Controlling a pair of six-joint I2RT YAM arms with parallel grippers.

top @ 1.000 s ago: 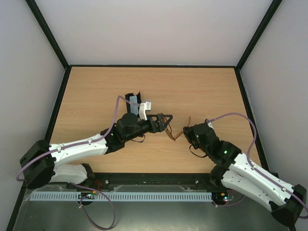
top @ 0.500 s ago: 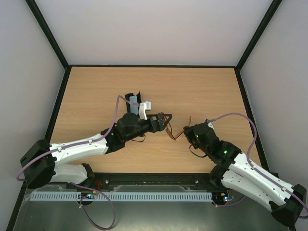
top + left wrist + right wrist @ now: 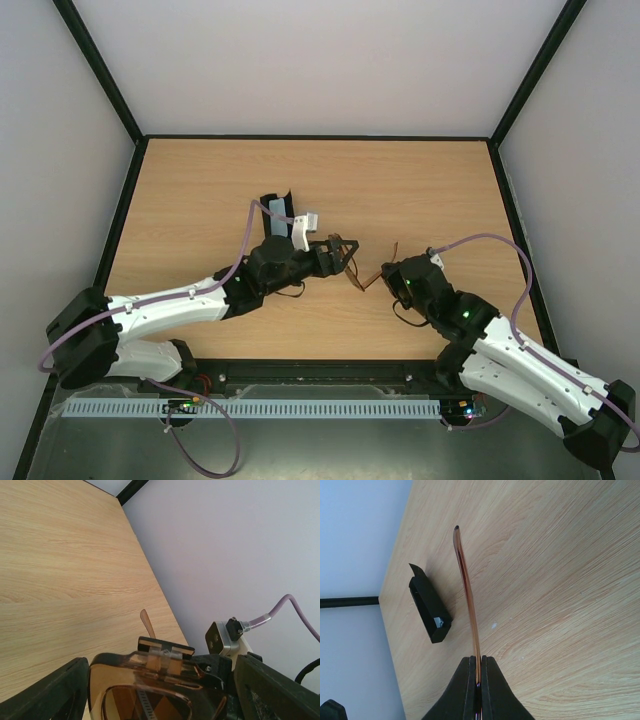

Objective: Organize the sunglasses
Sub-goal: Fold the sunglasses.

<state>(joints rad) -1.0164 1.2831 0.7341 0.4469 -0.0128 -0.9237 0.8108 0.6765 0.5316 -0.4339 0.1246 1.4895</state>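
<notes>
Our right pincer is clamped shut on 1 thin temple arm of the sunglasses, and that arm points up the frame over the wood. Our left pincer has its 2 fingers wide apart, 1 on each side of the brown lens front. We cannot tell whether the pads touch it. In the top view the sunglasses sit between both pincers, just right of centre over the bench. The black case lies just up-left of the left pincer. Bare wood runs from there to the bench's black-framed edges at top, left and right, where pale walls rise.
</notes>
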